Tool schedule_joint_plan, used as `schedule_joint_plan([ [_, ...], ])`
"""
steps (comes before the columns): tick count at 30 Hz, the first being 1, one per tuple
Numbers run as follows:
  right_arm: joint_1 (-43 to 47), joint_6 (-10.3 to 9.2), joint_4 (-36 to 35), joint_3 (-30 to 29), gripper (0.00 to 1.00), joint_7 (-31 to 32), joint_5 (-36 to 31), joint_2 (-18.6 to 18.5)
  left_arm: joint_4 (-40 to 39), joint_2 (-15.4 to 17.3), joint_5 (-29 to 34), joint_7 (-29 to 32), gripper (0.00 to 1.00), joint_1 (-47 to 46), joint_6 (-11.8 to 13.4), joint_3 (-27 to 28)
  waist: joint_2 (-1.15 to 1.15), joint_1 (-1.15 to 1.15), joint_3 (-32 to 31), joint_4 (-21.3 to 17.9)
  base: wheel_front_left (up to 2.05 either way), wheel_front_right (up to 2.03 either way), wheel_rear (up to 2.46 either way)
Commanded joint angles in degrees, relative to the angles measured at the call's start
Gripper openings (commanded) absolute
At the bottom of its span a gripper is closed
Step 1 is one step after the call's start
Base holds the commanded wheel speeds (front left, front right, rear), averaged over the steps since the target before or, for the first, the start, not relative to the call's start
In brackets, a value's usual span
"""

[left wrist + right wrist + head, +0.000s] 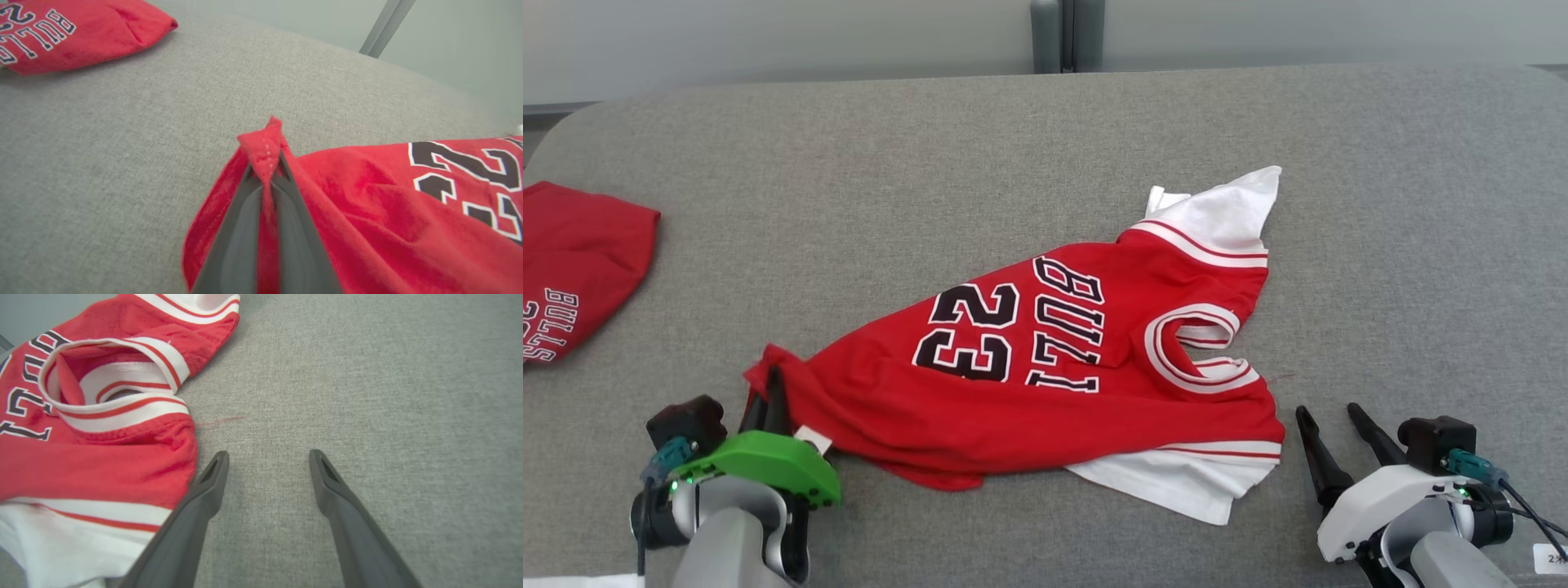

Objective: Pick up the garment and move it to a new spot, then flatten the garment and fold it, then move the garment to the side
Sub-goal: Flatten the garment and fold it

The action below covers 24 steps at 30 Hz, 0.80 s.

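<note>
Head view: a red jersey [1045,367] with white trim is lying crumpled near the middle of the desk's [849,163] near edge. The left fingers [768,400] are clamping shut on the jersey's left tip. The right fingers [1316,453] are standing wide apart, empty, just beside its right end. Another red garment [580,261] is lying at the desk's left edge.

Left wrist view: the fingers [233,245] are pinching a red fold.

Right wrist view: the fingers [200,502] are standing apart over bare desk, gripping nothing.
</note>
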Motion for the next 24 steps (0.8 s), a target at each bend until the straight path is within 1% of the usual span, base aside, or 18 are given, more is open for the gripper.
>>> schedule_joint_plan([
  [1,-0.81,-0.08,-0.38,-0.11,1.0,-0.16,0.21,0.08,-2.62,0.08,1.48,-0.03,0.0,-2.14,-0.48,-0.01,0.0,0.0,0.18,0.1,0.0,0.0,0.0],
  [8,-0.94,-0.08,-0.37,-0.2,1.0,-0.16,0.03,0.46,-12.16,-0.17,3.19,-0.03,0.0,-7.8,-1.37,-1.34,0.0,0.0,0.33,0.2,0.0,0.0,0.0],
  [10,-0.64,-0.08,-0.22,-0.34,1.0,-0.16,0.16,0.58,-16.98,-0.26,2.09,-0.02,0.0,-9.37,-1.52,-1.79,0.0,0.0,0.49,0.21,0.0,0.0,0.0],
  [12,-0.39,-0.08,-0.12,-0.59,1.0,-0.16,0.24,0.67,-22.23,-0.33,-0.13,-0.02,0.0,-9.94,-1.63,-3.94,0.0,0.0,0.74,0.22,0.0,0.0,0.0],
  [13,-0.3,-0.08,-0.1,-0.77,1.0,-0.16,0.24,0.74,-24.32,-0.36,-0.02,-0.02,0.0,-9.54,-1.65,-4.76,0.0,0.0,0.89,0.28,0.0,0.0,0.0],
  [15,-0.16,-0.08,-0.03,-1.03,1.0,-0.16,0.15,0.9,-26.91,-0.05,-0.97,-0.02,0.0,-7.38,-1.55,-4.34,0.0,0.0,1.12,0.39,0.0,0.0,0.0],
  [16,-0.17,-0.08,0.0,-1.13,1.0,-0.16,0.09,1.05,-27.24,-0.09,-0.5,-0.01,0.0,-6.13,-1.56,-3.99,0.0,0.0,1.23,0.44,0.0,0.0,0.0],
  [19,-0.12,-0.08,0.19,-1.17,1.0,-0.14,0.05,1.34,-24.22,-0.18,-0.57,0.0,0.0,-2.06,-1.57,-0.93,0.0,0.0,1.32,0.61,0.0,0.0,0.0],
  [21,-0.27,-0.08,0.3,-1.05,1.0,-0.12,0.08,1.43,-20.51,-0.26,-0.82,-0.01,0.0,0.76,-1.29,0.92,0.0,0.0,1.36,0.72,0.0,0.0,0.0],
  [24,-0.66,-0.07,0.15,-0.89,1.0,-0.07,0.13,1.03,-15.13,-0.21,-1.71,-0.03,0.0,4.33,-0.14,3.33,0.0,0.0,1.49,1.01,0.0,0.0,0.0],
])
